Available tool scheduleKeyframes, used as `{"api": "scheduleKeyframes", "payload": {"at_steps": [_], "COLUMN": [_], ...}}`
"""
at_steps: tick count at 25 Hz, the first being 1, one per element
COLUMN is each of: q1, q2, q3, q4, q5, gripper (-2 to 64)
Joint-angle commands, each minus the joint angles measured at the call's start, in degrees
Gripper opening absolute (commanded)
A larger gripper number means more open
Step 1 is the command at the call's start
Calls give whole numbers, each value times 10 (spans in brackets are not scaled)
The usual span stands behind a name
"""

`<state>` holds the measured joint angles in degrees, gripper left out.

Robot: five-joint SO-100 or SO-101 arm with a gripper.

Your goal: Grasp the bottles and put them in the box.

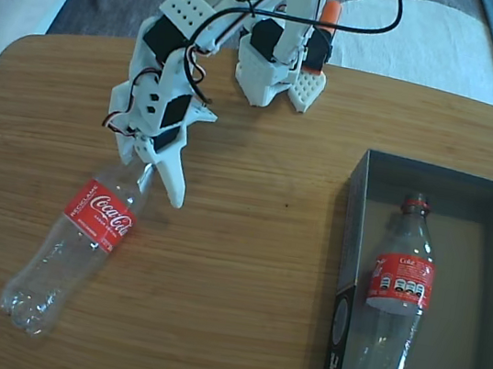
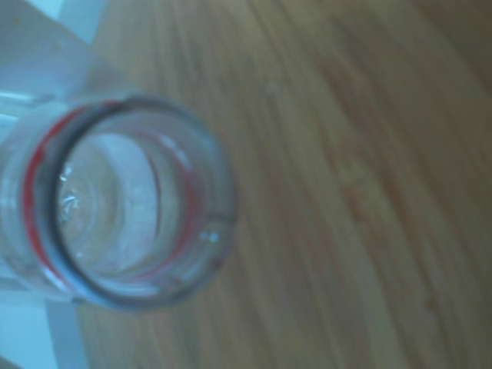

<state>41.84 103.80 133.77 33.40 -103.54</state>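
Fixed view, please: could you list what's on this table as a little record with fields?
Table: wooden
Box: dark cardboard, at right
Bottle in box: lying flat, neck towards far side
Bottle on table: lying at left, neck towards arm
Pincer: white, at that bottle's neck; grip unclear
Wrist view: open bottle mouth, close up

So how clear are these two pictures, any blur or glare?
Fixed view: mostly sharp, even daylight, slight fisheye bend at the table edges, label on the loose bottle readable. Wrist view: soft all over, the bottle mouth fills the left, wood grain smeared.
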Motion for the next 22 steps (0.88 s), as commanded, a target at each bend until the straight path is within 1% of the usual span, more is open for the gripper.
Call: {"api": "scheduleKeyframes", "payload": {"at_steps": [1, 3, 4, 8, 13, 19, 21, 22], "q1": [5, 7, 7, 7, 8, 8, 7, 6], "q2": [-11, -24, -27, -30, -27, -24, -24, -23], "q3": [-36, -47, -51, -56, -54, -48, -48, -48], "q4": [-4, -4, -4, -4, -4, -3, -2, -1], "q5": [-3, 1, 1, 2, 2, -4, -4, -3], "gripper": [512, 509, 495, 372, 253, 126, 92, 86]}}
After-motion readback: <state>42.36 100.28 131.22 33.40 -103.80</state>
